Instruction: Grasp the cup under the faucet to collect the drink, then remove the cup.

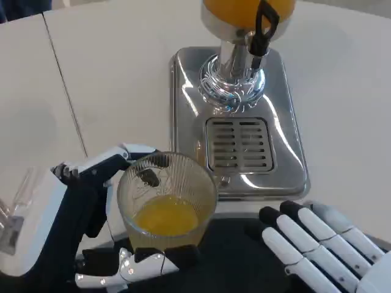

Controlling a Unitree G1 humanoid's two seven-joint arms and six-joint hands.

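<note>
Nearest, left hand [91,226] with fingers [146,264] clamped round the upright glass cup [166,204], orange juice in its bottom; right hand [324,244] beside, fingers straight, holding nothing. Beyond, drip tray [239,145] and faucet [263,30] on the white surface [110,79]; cup near of the tray, clear of the spout.

The cup [166,198] is clear glass with fine ribbed lines up its wall, and the drink [165,217] in it is bright orange-yellow. The dispenser base [287,140] is mirror-shiny silver, its drip grille [239,145] striped with dark slots. The tap handle [264,27] is black, the tank [247,11] above it orange (same shade as the drink). The table [110,79] is off-white. Both the left hand [107,213] and right hand [324,244] are white and black.
</note>
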